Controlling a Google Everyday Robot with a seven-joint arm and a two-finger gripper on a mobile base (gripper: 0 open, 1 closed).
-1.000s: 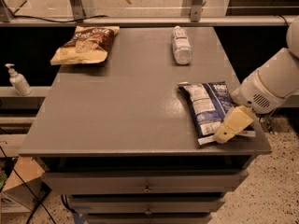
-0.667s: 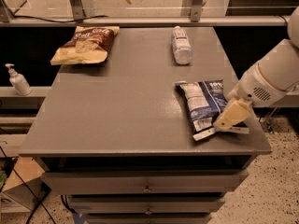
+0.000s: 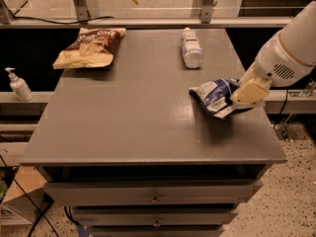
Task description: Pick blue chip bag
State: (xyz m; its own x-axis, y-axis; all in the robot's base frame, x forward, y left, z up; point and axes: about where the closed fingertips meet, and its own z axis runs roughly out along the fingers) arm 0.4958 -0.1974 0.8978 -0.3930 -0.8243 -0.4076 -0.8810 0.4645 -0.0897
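The blue chip bag (image 3: 213, 95), dark navy foil with white label panels, is crumpled and lifted off the grey table (image 3: 133, 112) at the right side, casting a shadow below. My gripper (image 3: 245, 97), with cream-coloured fingers (image 3: 250, 91), is shut on the bag's right end and holds it above the tabletop. The white arm reaches in from the right edge of the view.
A brown-and-yellow chip bag (image 3: 91, 46) lies at the table's back left. A clear plastic bottle (image 3: 191, 47) lies at the back middle. A soap dispenser (image 3: 19, 85) stands on a ledge to the left. Drawers sit under the tabletop.
The gripper closed on the blue bag and raised it off the table, moving up and back. The bag went from lying flat to bunched and hanging.
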